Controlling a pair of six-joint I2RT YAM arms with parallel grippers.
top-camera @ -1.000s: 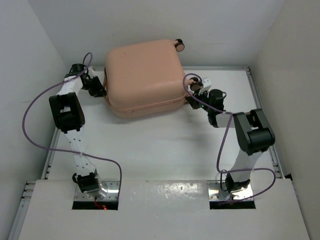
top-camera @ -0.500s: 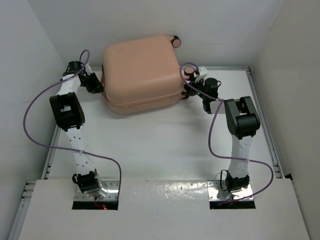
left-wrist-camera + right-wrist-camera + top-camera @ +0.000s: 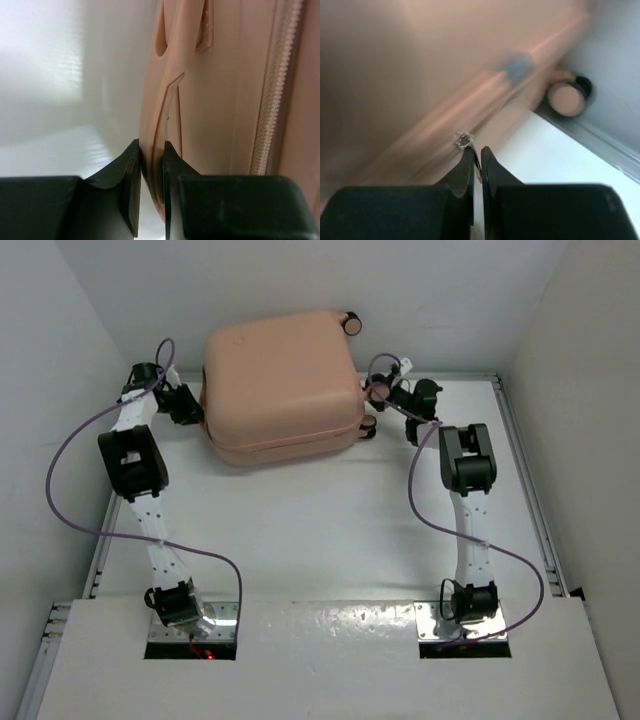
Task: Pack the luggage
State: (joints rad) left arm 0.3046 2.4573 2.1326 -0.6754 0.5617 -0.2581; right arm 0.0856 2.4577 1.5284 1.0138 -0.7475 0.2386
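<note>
Peach-pink luggage (image 3: 283, 385) lies lid-down at the far edge of the white counter (image 3: 320, 530), nearer the far left corner, with one wheel (image 3: 350, 322) poking past its far right corner. Against its left side, the left end effector (image 3: 151, 150) is clamped on the thin moulded handle (image 3: 165, 90), a finger on each face. At the luggage's right side, the right end effector (image 3: 476, 150) has its fingers pressed together. A small metal zip pull (image 3: 463, 140) sits right at their tips; whether it is pinched I cannot tell, as this view is blurred.
</note>
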